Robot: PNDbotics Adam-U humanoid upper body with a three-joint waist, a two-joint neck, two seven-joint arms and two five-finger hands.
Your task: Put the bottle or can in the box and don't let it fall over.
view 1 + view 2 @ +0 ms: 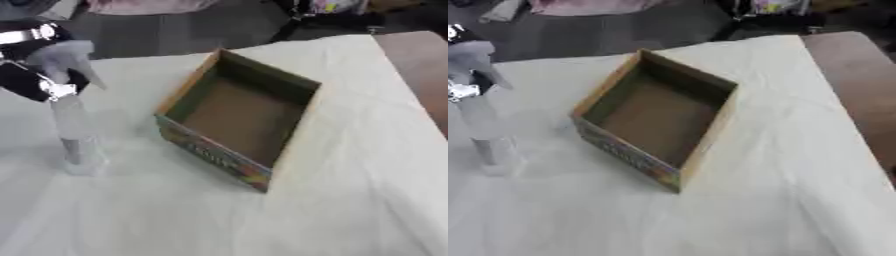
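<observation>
Open cardboard box at centre of bench, white cloth over bench, box empty inside, printed colours on near wall. Clear spray bottle at 9 o'clock from box, upright, base on cloth, apart from box. Left hand, black with silver, wrapped round bottle's upper part below pale trigger head.

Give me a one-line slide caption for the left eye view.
Left hand grips a clear bottle upright on the white table, left of the empty cardboard box.
</observation>
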